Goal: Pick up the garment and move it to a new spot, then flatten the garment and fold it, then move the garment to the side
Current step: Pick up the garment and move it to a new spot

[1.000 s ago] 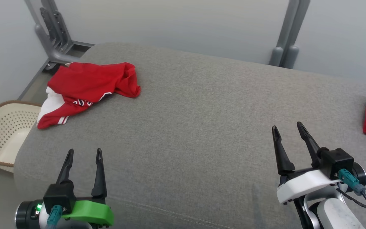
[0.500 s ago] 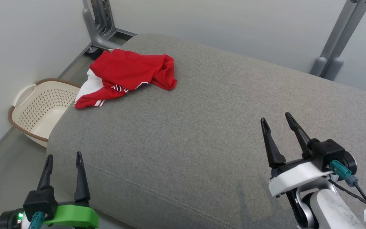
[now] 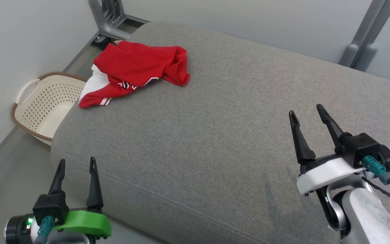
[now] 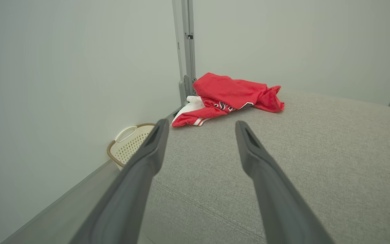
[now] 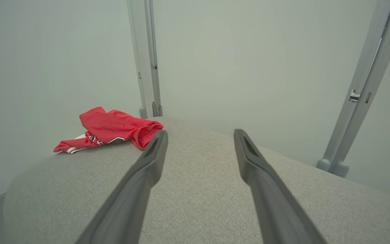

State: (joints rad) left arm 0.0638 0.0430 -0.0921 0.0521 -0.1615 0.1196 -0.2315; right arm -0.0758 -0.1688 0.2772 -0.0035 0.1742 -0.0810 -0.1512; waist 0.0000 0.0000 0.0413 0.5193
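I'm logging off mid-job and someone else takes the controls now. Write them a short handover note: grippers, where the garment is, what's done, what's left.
Left gripper: open, empty, by the grey cushion's near left corner.
Right gripper: open, empty, above the cushion's near right part.
Red garment: crumpled at the cushion's far left corner, untouched; cream basket on the floor beside it.
Done: nothing yet; garment not picked up.
Left: pick up, move to a new spot, flatten, fold, move aside.
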